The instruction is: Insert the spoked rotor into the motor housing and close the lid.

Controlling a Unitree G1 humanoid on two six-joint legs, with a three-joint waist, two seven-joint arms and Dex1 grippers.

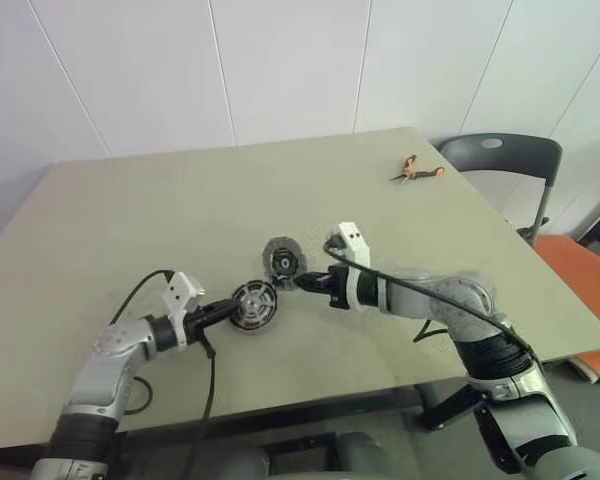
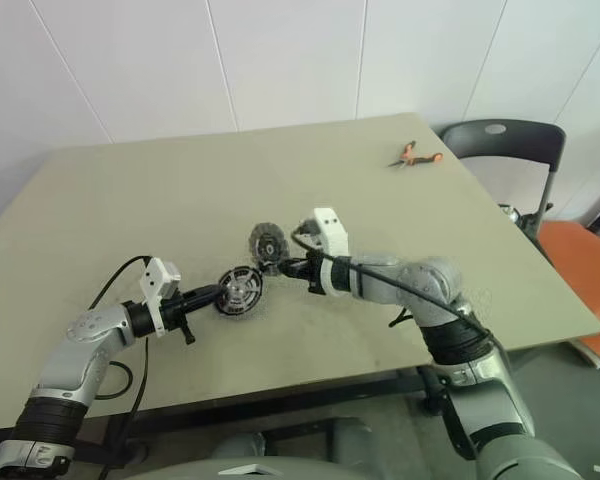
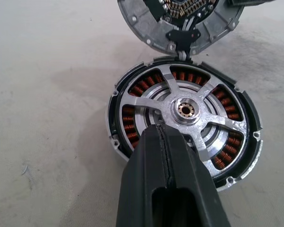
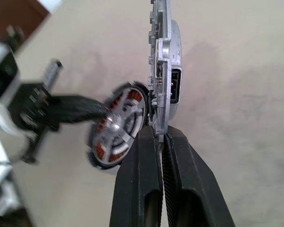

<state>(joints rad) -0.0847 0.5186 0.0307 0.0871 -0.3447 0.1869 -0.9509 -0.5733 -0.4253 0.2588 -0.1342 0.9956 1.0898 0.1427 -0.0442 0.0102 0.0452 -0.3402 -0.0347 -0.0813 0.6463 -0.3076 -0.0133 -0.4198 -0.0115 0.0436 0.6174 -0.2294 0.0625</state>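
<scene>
One housing (image 1: 253,304) lies mid-frame on the table (image 1: 130,220), rotor (image 3: 189,113) seated inside; one lid (image 1: 282,261) stands on edge beside it, clamped by the right end effector (image 1: 302,283). The left end effector (image 3: 163,137), closed, rests on the rotor; the left wrist view shows copper windings (image 3: 132,125)

Table (image 1: 130,230): pale olive-grey top, set against a white panelled wall (image 1: 280,60).
Pliers (image 1: 417,172): orange-handled, lying near the table's far right corner.
Chair (image 1: 500,160): dark grey, standing just beyond that far right corner.
Orange seat (image 1: 580,270): beside the table's right edge.
</scene>
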